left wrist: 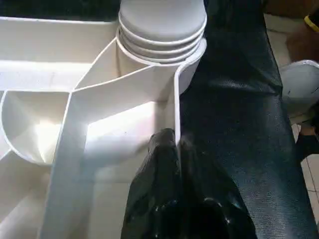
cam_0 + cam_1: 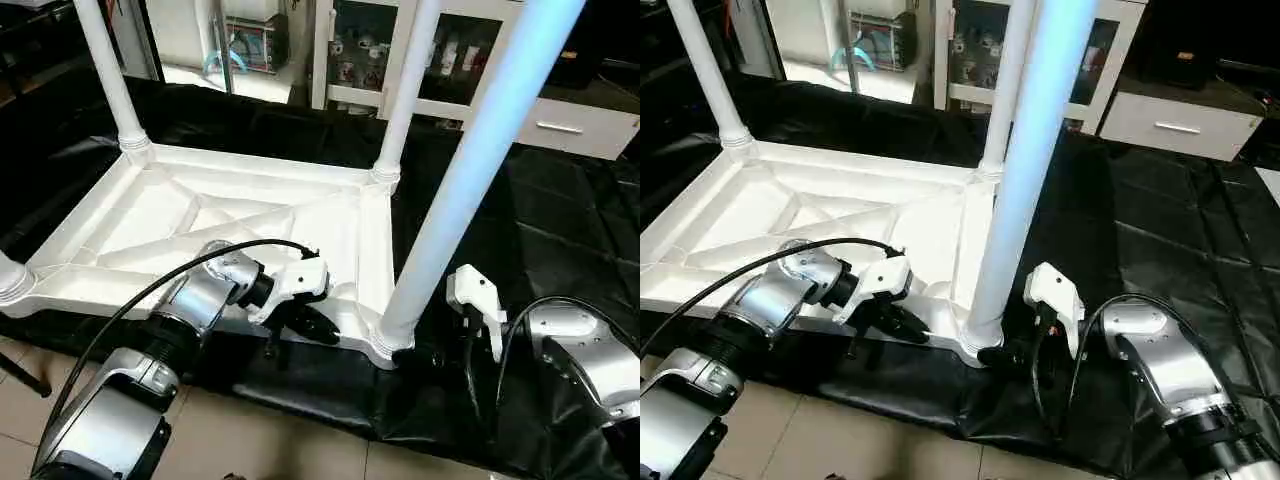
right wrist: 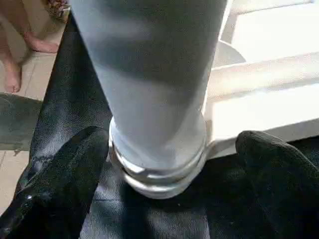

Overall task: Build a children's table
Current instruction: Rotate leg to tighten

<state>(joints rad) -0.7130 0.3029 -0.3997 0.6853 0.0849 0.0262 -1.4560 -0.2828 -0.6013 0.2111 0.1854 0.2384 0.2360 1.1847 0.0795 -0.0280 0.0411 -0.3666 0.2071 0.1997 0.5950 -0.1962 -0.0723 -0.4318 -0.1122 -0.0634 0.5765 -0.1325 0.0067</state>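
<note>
Black sheeting (image 2: 560, 230) covered a work table, with pale floor tiles (image 2: 300, 440) below its near edge and a glass-fronted cabinet (image 2: 450, 50) behind; on it the white tabletop (image 2: 250, 225) lay underside up, four legs (image 2: 470, 170) standing in its corner sockets. The left gripper (image 2: 318, 326), fingers together, rested at the tabletop's near edge. The right gripper (image 3: 164, 174), fingers wide apart, flanked the near right corner's leg base without gripping.

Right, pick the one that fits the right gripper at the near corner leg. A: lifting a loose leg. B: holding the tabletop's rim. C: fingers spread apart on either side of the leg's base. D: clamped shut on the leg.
C: the right gripper has its fingers spread apart either side of the leg where it enters the tabletop socket.
</note>
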